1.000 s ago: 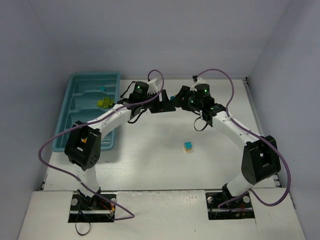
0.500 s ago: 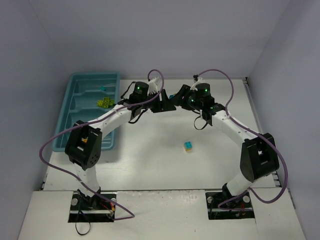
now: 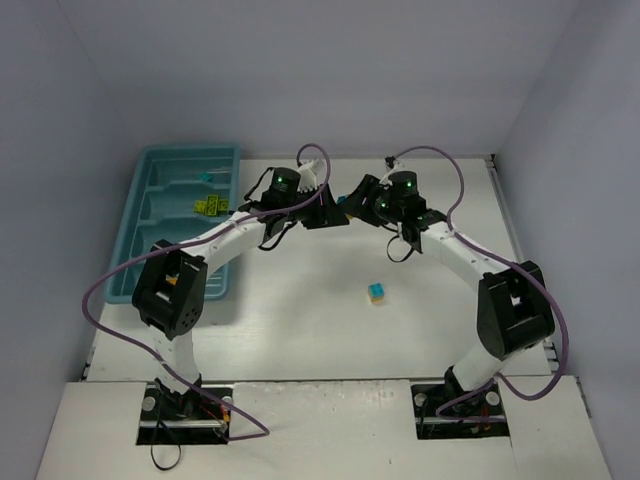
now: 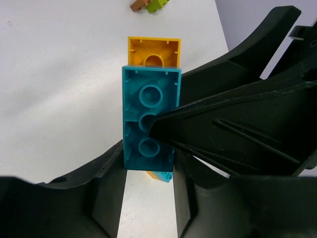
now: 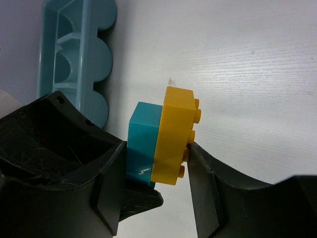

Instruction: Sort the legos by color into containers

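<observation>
A cyan brick [image 4: 151,119] joined to an orange-yellow brick [image 4: 154,51] hangs above the table's far middle. My right gripper [image 5: 156,148] is shut on the pair: one finger presses the cyan brick [image 5: 143,144], the other the studs of the orange-yellow brick [image 5: 173,134]. My left gripper [image 4: 148,156] meets it from the left, with a finger against each side of the cyan brick. Both grippers, left [image 3: 325,208] and right [image 3: 358,200], meet tip to tip. The teal tray [image 3: 160,225] of containers stands at the left, with lime and yellow legos [image 3: 209,206] and a cyan piece [image 3: 208,177] inside.
A small cyan-and-yellow lego [image 3: 376,292] lies on the table in front of the right arm. Brown and lime bricks [image 4: 148,5] lie at the top edge of the left wrist view. The tray's scalloped end [image 5: 74,54] shows beside the right gripper. Walls close in on three sides.
My left gripper has barely moved beside the right gripper, and its jaws have closed in onto the cyan brick. The right gripper has shifted slightly left, still holding the pair.
</observation>
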Robot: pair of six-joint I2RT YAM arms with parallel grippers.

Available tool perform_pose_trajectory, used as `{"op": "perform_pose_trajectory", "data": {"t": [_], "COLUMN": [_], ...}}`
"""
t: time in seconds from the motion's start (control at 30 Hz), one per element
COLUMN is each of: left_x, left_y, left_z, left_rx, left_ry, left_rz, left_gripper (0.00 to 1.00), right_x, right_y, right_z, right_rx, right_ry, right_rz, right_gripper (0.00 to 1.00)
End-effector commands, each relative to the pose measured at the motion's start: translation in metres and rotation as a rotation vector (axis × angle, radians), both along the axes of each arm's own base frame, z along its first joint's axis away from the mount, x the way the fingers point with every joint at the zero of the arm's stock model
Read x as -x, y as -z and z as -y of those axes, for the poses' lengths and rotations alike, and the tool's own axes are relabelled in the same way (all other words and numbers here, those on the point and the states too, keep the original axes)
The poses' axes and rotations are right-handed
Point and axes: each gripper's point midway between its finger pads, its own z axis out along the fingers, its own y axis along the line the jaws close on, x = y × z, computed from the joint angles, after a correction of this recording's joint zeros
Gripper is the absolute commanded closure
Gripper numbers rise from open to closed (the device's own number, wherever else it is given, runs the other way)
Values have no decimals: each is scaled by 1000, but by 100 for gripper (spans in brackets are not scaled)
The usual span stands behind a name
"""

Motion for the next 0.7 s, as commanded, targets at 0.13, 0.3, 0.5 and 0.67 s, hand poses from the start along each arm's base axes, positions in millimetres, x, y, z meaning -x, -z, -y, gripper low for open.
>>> {"op": "perform_pose_trajectory", "data": {"t": [0.13, 0.3, 0.5, 0.67], "left_x": [-21, -16, -3, -5], "left_y": [-64, -59, -48, -45], "left_z": [10, 9, 5, -7], "left_rx": [110, 106, 108, 116], "left_ry": [-24, -11, 19, 20], "left_rz": [216, 207, 190, 179], "left_gripper": [78, 87, 89, 89], "right_x": [35, 32, 23, 12], "right_y": [21, 21, 14, -6], "right_z": [-23, -22, -17, -15], "right_rx": [-36, -30, -24, -22], "right_ry": [-133, -127, -128, -154], "right_rz": [-113, -107, -75, -8], "right_gripper": [97, 72, 37, 27]}}
